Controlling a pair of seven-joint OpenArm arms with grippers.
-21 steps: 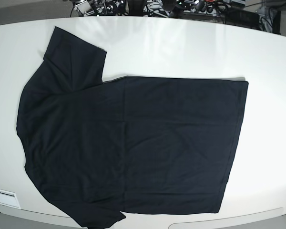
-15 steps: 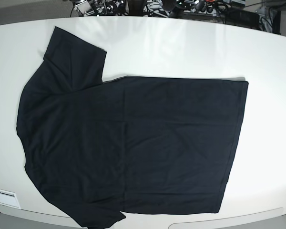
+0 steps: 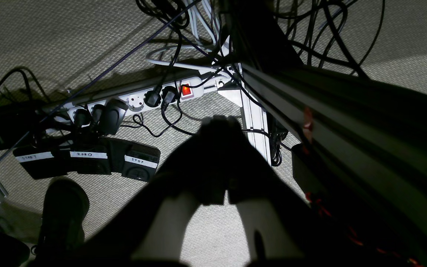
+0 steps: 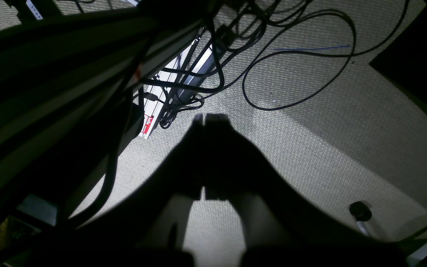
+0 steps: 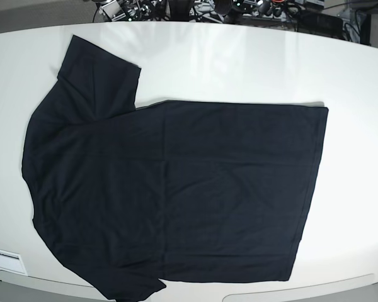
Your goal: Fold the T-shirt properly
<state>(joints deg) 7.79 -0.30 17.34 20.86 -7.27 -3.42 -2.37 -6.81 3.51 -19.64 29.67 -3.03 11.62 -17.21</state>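
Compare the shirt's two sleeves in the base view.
The far sleeve lies fully on the table, spread flat with its whole outline showing. The near sleeve reaches the table's front edge and the frame cuts it off. Both are black and short, on the T-shirt.

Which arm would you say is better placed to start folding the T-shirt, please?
Neither clearly. The T-shirt lies flat on the table with no arm over it. The left gripper and right gripper both hang shut over the floor. Perhaps the right, whose side holds the sleeves.
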